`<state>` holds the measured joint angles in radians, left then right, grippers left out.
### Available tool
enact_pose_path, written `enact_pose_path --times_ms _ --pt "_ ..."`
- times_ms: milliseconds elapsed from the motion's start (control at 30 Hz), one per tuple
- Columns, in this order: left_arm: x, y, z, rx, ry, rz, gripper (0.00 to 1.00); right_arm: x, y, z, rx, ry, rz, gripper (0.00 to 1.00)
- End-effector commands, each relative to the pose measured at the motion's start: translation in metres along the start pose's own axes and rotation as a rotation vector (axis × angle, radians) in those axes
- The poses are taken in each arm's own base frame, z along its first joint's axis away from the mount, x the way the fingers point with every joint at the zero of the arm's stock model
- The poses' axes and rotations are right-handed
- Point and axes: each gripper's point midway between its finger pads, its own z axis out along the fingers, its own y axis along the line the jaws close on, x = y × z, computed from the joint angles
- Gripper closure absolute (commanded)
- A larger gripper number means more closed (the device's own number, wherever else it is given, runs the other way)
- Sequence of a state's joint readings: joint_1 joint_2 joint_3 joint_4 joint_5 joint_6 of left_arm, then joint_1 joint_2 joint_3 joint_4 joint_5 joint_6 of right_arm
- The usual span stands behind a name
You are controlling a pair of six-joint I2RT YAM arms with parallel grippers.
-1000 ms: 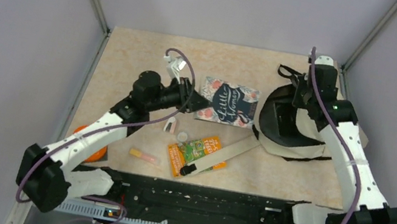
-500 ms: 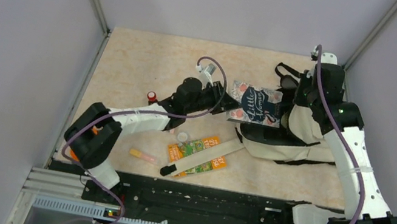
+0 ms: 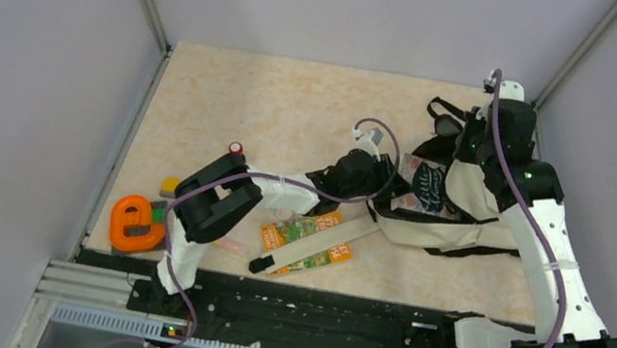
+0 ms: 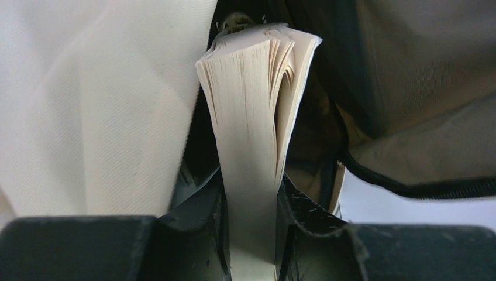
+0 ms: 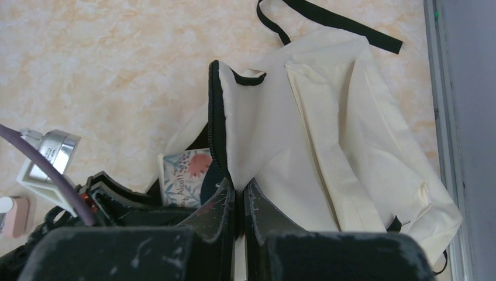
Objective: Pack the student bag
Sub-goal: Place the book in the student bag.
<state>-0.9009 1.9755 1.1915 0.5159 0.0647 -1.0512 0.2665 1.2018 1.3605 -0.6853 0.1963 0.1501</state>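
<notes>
Only the back of the desk is bare enough for a tool to pass. The left arm lies across the middle. The book clamped in the left tool fills the student bag mouth, whose rim the right tool pinches. Near the front, a strap crosses an orange booklet, and an orange object sits front left.

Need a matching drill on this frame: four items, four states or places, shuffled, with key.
Items
1. left tool
2. right tool
3. orange booklet
4. orange round object

States or places
A. lies under the strap of the bag
B. shut on the bag's opening edge
C. near left corner of the table
D. shut on the pages of the book

Pairs: 1-D, 2-B, 3-A, 4-C
</notes>
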Motion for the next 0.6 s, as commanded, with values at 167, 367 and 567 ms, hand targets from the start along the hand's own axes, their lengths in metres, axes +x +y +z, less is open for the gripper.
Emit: enact_pose_path --times_ms 167,367,567 --pt "-0.012 -0.044 0.056 0.061 -0.173 0.035 1.00 -0.035 0.007 -0.007 -0.035 -0.157 0.027 1.00" --pt "-0.001 -0.024 0.063 -0.032 -0.157 0.181 0.59 -0.033 0.005 -0.005 -0.026 -0.163 0.025 1.00" --pt "-0.029 -0.031 0.035 -0.074 -0.252 0.347 0.18 -0.035 0.005 -0.009 -0.033 -0.183 0.031 1.00"
